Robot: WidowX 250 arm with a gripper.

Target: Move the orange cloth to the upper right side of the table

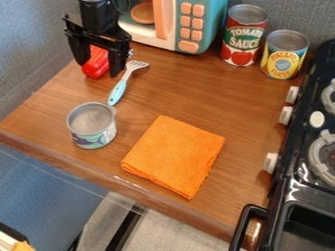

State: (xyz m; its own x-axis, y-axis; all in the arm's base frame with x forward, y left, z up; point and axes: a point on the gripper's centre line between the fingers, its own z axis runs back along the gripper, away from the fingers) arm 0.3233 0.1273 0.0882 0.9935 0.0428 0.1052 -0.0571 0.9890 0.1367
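Orange cloth (pixel 173 157) aslant, long axis seemingly lower-left to upper-right, fingers (pixel 118 60) apart

I am in a play kitchen: a toy microwave (pixel 213 22) stands at the far side of the wooden counter (pixel 209 90), two food cans (pixel 245 37) right of it, a utensil (pixel 118 92) nearer, a stove (pixel 278 215) at right.

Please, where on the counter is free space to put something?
The widest bare patch lies between the orange cloth, the spatula, the red-labelled can and the stove. A smaller one lies left of the open tin, on the counter. The upper left is crowded: gripper, red item, toy microwave.
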